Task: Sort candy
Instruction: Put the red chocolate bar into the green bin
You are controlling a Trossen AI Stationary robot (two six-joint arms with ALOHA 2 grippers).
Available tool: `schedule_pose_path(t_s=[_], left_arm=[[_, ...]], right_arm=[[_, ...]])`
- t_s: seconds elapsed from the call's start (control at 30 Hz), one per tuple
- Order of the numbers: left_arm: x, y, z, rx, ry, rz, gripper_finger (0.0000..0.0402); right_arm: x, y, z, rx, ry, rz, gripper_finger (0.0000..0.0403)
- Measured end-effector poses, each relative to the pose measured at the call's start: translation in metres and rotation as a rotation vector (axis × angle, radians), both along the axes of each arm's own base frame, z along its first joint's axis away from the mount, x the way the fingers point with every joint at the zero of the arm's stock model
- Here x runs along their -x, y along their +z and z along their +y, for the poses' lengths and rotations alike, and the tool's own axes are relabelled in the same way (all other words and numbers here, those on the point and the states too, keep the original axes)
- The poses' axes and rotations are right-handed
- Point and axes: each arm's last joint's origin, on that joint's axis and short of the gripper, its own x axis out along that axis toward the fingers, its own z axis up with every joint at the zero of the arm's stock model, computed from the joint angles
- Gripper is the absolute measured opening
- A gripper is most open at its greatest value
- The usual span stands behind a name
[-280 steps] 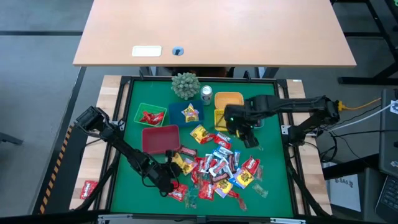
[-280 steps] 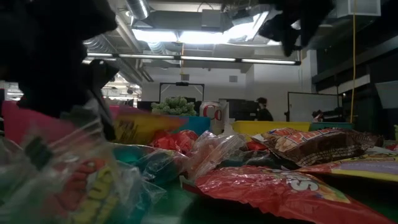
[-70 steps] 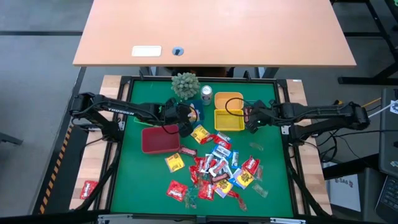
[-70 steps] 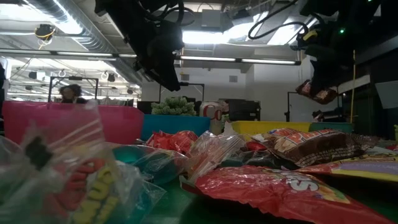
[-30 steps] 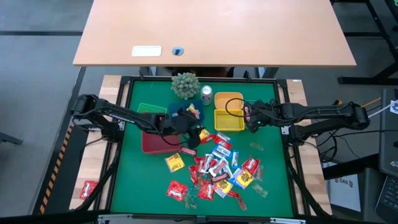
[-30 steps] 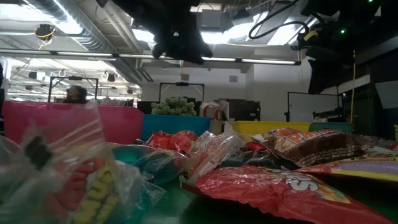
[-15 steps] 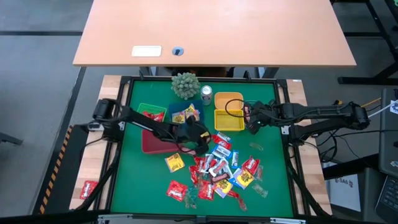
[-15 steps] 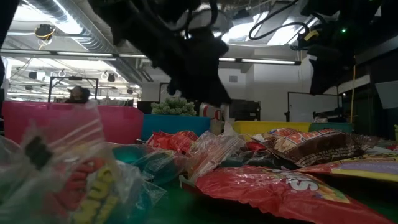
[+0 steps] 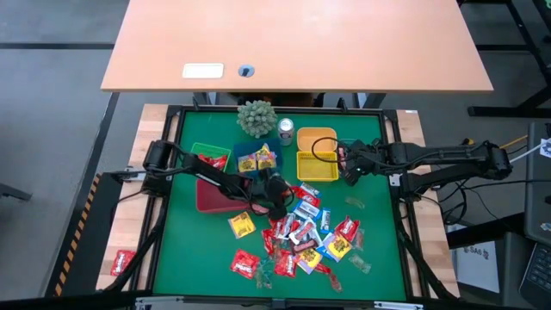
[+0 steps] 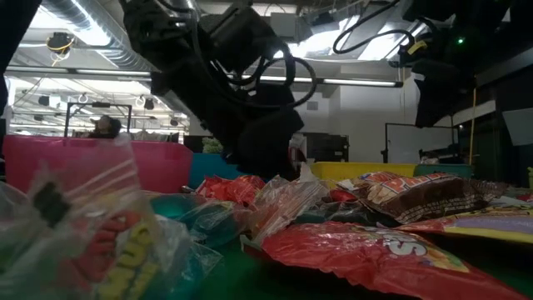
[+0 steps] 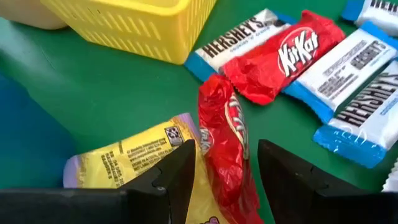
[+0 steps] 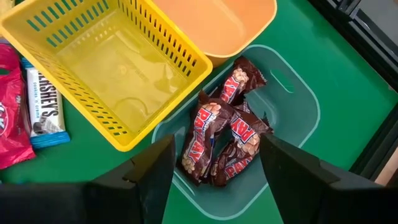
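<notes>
The candy [image 9: 301, 232] lies in a loose heap on the green mat. My left gripper [image 9: 281, 201] is low over the heap's far left corner, open. In the left wrist view its fingers stand on either side of a crumpled red candy [image 11: 225, 140]. A yellow candy [image 11: 124, 158] lies beside one finger, with a KitKat [image 11: 283, 53] and blue-and-white Hershey's bars [image 11: 348, 59] just beyond. My right gripper [image 12: 214, 158] hovers open and empty over the teal bin [image 12: 292, 106], which holds dark brownish-red candy [image 12: 217, 134].
The green bin [image 9: 209, 156], blue bin [image 9: 258, 158], red bin [image 9: 219, 194], yellow basket [image 9: 312, 165] and orange bin [image 9: 317, 137] stand in the mat's far half. A plant [image 9: 256, 118] and a silver can [image 9: 286, 129] are at the back. One red candy [image 9: 122, 261] lies off the mat, left.
My left gripper has gone from beside the blue bin toward the table's near and right edges and down, to the far left corner of the candy heap. Its fingers have opened.
</notes>
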Motion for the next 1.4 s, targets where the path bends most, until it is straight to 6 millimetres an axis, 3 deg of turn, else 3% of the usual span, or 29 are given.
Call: schedule_pose_path(t_s=[0.17,0.63,0.8,1.1,1.4], left_arm=[[0.0,-0.001,-0.001,0.002,0.001,0.002,0.0139],[0.0,-0.001,-0.001,0.003,0.001,0.0,0.0028],[0.0,0.006,-0.002,0.017,-0.016,-0.005,0.0011],[0.009,0.06,0.001,0.032,-0.016,-0.103,0.0018],[0.057,0.136,0.018,0.018,0.025,-0.108,0.0019]], right_arm=[[0.0,0.0,0.0,0.0,0.0,0.0,0.0234],[0.0,0.0,0.0,-0.001,0.0,0.0,0.0234],[0.0,-0.001,0.002,-0.061,0.02,0.0,0.0234],[-0.004,0.023,0.004,-0.106,0.11,-0.035,0.0234],[-0.008,0.035,0.004,-0.064,0.206,-0.048,0.0234]])
